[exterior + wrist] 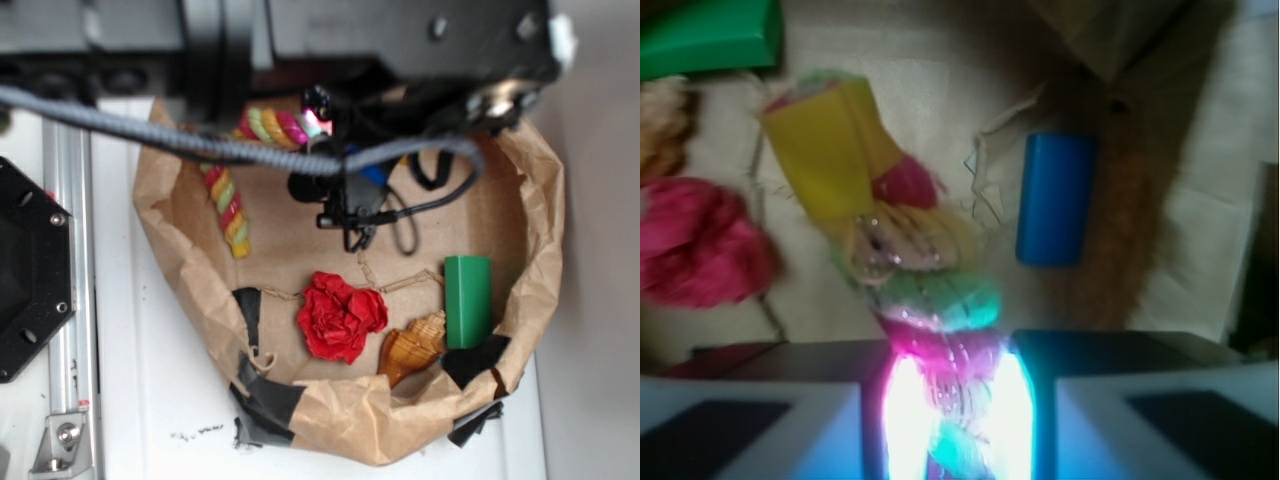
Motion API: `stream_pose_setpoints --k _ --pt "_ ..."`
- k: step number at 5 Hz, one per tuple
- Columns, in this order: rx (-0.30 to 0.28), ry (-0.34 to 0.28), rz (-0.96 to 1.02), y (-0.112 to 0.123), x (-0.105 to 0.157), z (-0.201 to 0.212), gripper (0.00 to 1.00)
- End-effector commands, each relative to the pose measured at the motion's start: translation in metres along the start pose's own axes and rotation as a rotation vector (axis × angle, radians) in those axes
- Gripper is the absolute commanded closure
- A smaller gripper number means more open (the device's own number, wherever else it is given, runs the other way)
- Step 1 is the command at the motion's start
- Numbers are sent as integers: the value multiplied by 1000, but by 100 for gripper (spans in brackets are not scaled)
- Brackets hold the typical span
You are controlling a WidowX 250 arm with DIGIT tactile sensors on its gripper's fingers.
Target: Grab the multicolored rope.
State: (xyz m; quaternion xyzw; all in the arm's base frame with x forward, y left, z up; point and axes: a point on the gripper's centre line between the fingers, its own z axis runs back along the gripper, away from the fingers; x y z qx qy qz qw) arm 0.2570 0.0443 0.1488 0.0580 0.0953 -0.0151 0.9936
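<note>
Gripper [958,420] was clamped on multicolored rope [890,240]; you gripped it mid-length, free yellow end trailing toward 11 o'clock.

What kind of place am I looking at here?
Probably a robot test bench in a lab, not a home. A crumpled paper bag patched with black tape serves as a bin on a white table with a metal rail, and the claw grips the multicolored rope among toys.

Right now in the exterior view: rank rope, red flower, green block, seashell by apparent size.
1. multicolored rope, longest, though partly hidden by the arm.
2. red flower.
3. green block and seashell look alike; not ranking them.
</note>
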Motion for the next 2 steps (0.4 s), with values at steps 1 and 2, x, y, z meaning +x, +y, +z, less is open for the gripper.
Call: stream_pose_setpoints --k 1,2 --pt "-48 -134 214 -18 -6 21 100" --pt "-50 -190 246 -25 -4 21 100"
